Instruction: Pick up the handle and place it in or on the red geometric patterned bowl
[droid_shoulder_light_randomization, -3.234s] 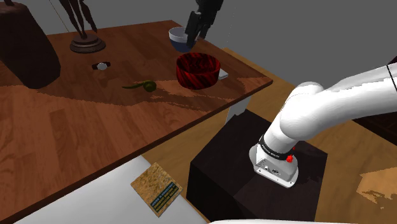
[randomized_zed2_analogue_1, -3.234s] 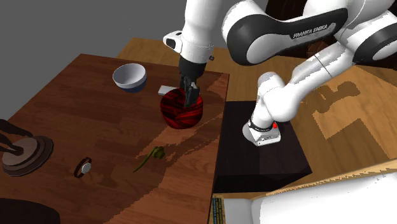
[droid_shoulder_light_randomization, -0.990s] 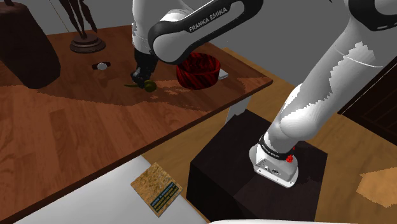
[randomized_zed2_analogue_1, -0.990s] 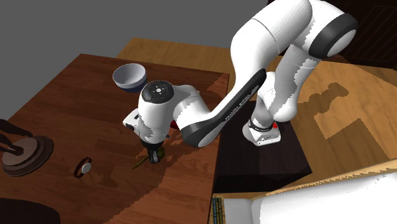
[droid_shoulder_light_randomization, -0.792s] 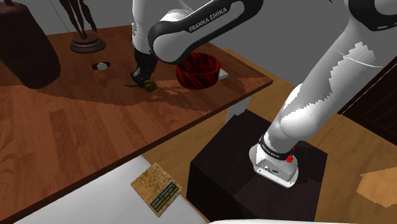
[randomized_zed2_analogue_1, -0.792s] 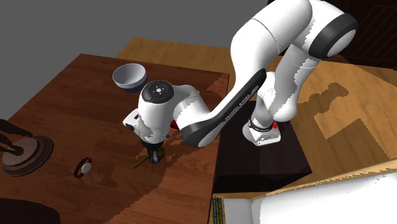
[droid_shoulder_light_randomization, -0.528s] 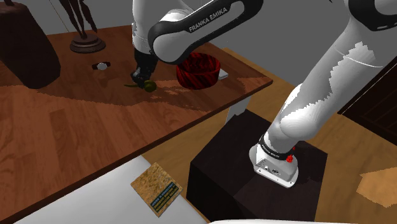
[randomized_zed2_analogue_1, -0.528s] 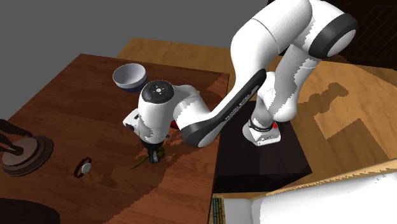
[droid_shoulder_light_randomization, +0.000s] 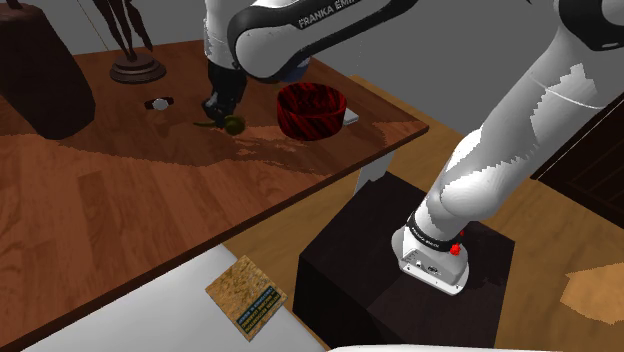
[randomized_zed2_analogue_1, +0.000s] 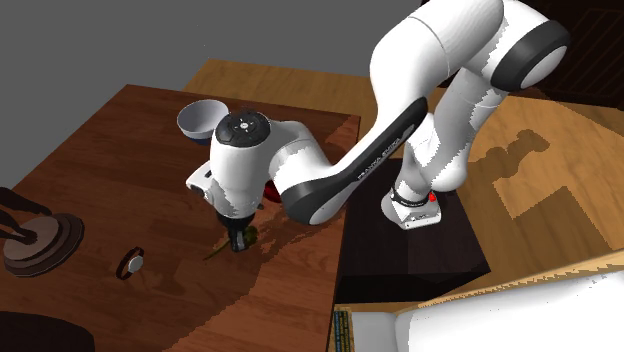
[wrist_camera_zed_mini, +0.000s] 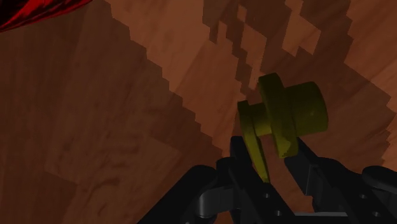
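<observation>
Farthest from the gripper, toward the shoulder view's left, a statuette's round base (droid_shoulder_light_randomization: 137, 68) stands on the wooden table (droid_shoulder_light_randomization: 120, 200). A wristwatch (droid_shoulder_light_randomization: 158, 103) lies nearer, between that base and the gripper. The black gripper (droid_shoulder_light_randomization: 214, 106) points down over the table and is clamped on the olive-green handle (droid_shoulder_light_randomization: 233, 124). In the wrist view its fingers (wrist_camera_zed_mini: 240, 159) pinch the handle's thin lever, and the round knob juts out past the fingertips. Whether the handle is clear of the tabletop cannot be told. On the shoulder view's right of the gripper, near but apart from it, sits the red-and-black patterned bowl (droid_shoulder_light_randomization: 312, 108). A flat white object (droid_shoulder_light_randomization: 350, 116) lies just beside the bowl, on the side away from the gripper.
</observation>
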